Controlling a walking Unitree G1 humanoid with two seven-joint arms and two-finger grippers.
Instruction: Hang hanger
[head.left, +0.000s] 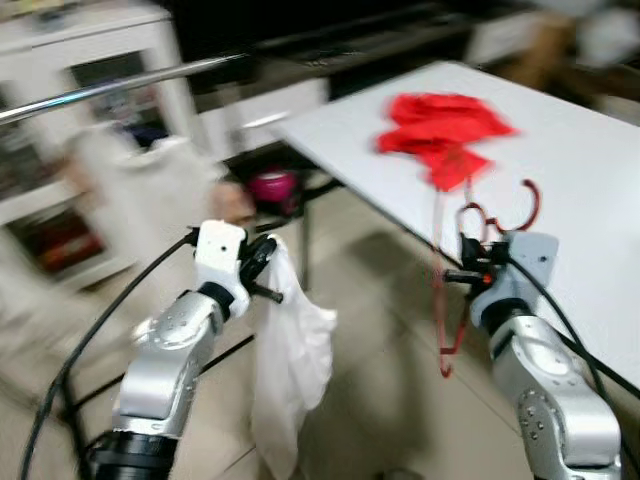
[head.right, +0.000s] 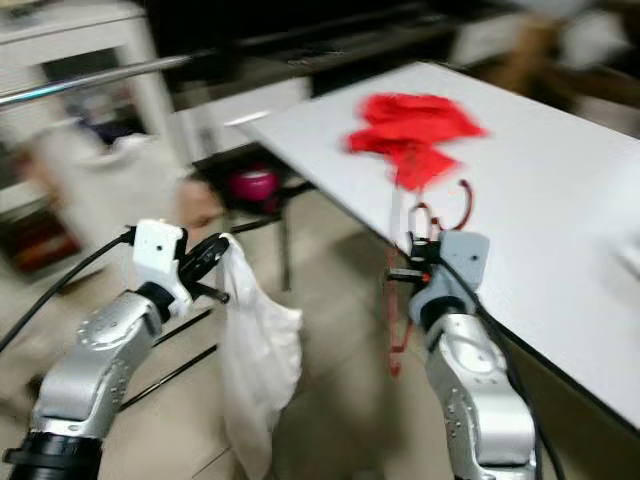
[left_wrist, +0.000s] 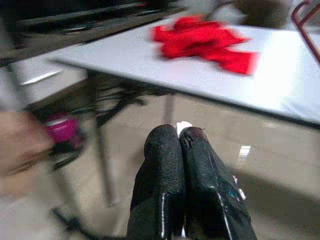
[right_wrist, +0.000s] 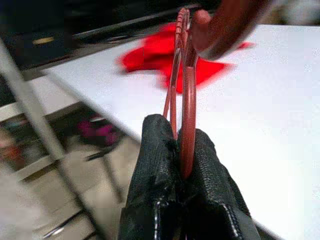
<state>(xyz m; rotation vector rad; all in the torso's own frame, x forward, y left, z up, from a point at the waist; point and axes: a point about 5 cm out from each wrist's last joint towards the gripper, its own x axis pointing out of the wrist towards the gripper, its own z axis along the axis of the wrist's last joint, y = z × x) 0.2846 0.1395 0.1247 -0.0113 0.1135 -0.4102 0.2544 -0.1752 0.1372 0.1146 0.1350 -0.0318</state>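
Nearest us, at about seven o'clock in the head view, we find the left gripper (head.left: 268, 272) pinched together on a limp white cloth garment (head.left: 290, 370), which hangs free below the fingers towards the floor; the left wrist view shows the two black fingers (left_wrist: 165, 185) pressed flat against each other with a sliver of white between the tips. At about four o'clock the right gripper (right_wrist: 182, 165) is clamped on a thin dark-red wire hanger (head.left: 470, 215): the wrist view shows the wire running up between the pads, with the hook curling off at twelve o'clock. In the head view the hanger's frame dangles below the grip and beside the edge of the white rectangular table (head.left: 590, 190); whether it touches that edge we cannot tell through the blur. Farther off, at one o'clock, a crumpled red cloth (head.left: 445, 135) lies on the table top. Farthest, at ten to eleven o'clock, a silver horizontal rail (head.left: 120, 85) runs in front of white shelving. We judge the hanger to be light, stiff yet springy, and smooth enough to swivel in a two-finger grip; the hold is best kept close under the hook, so the hook stays free to go over the rail. The garment is soft and shapeless and will drape.
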